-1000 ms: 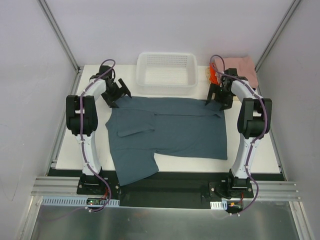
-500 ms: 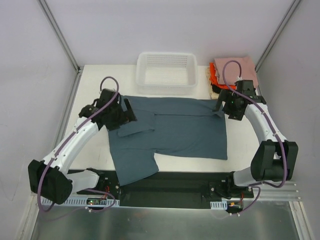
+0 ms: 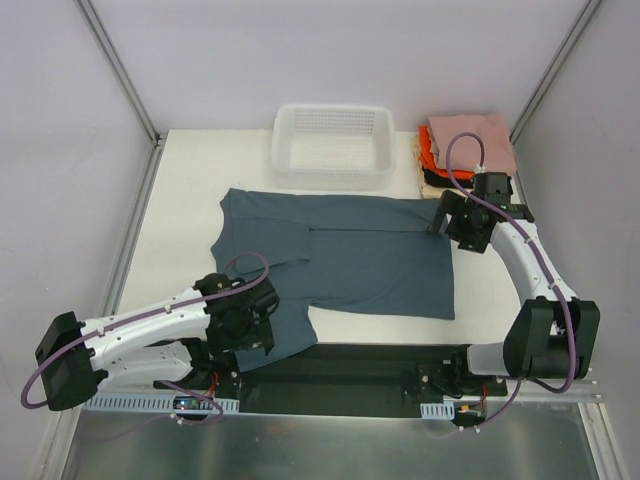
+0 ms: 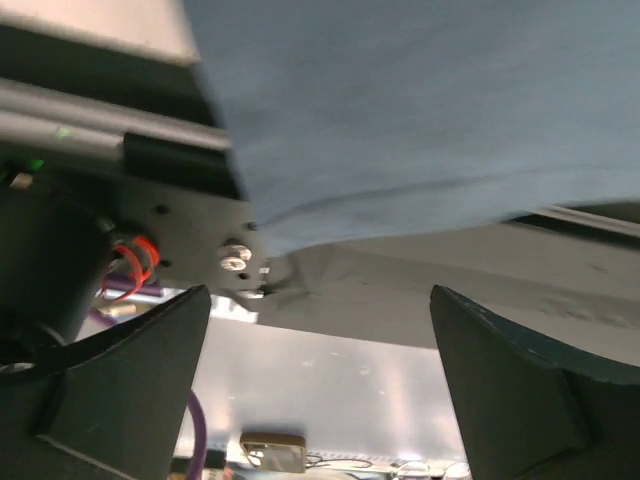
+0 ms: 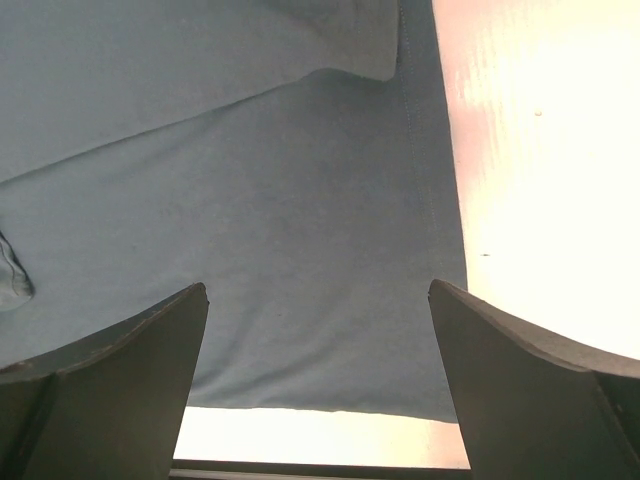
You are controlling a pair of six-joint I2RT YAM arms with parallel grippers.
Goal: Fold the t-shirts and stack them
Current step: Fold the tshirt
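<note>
White table (image 3: pixel 180 225) holds our blue shirt (image 3: pixel 380 260); left gripper (image 3: pixel 248 322) and right gripper (image 3: pixel 448 213) gape empty; next we pinch its edges.

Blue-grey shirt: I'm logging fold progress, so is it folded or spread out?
Mostly spread: the blue-grey shirt lies flat and wide across the table, with only a strip along its far edge doubled over.

A slate blue-grey t-shirt (image 3: pixel 370 260) lies spread on the white tabletop (image 3: pixel 180 200). Behind it sit a mesh basket (image 3: pixel 332 150) and a stack of folded t-shirts (image 3: pixel 470 145).
</note>
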